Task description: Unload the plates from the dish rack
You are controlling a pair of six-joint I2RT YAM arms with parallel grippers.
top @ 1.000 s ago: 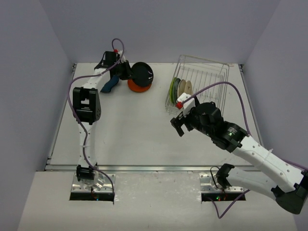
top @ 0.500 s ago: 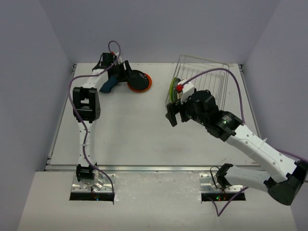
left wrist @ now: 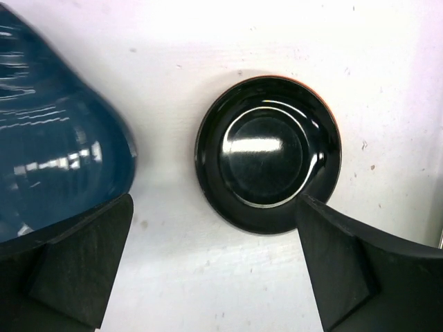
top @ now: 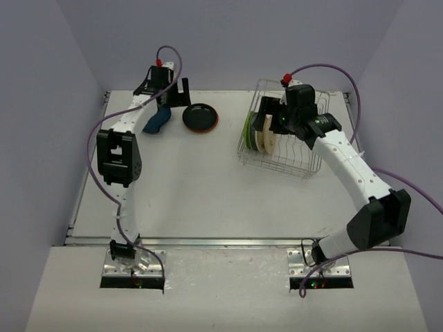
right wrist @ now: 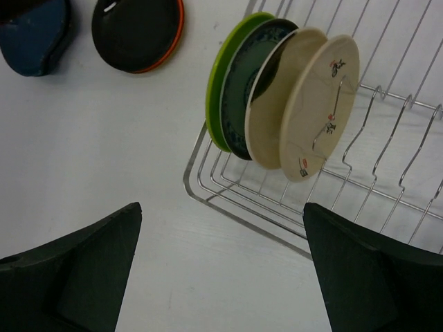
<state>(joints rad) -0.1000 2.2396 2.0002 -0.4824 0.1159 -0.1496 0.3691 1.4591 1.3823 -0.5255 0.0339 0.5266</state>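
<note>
The black plate lies flat on the orange plate at the far left of the table, with the blue dish just beside it. This looks like the pile for unloaded plates, stacked to save room. The left gripper hangs above that pile with its fingers spread and nothing between them. The black plate sits below and between them, apart from both, and the blue dish lies under the left finger.

In the rack the other plates stand on edge between the dividers at its left end, which leaves their upper rims free to grasp. Outermost is the green plate, then a dark plate, then what seem to be two cream plates, though they overlap too closely to be sure.

The right gripper hovers over them, fingers wide apart and empty. The plates lie ahead of the fingertips, nearer the right finger, and it touches none.
</note>
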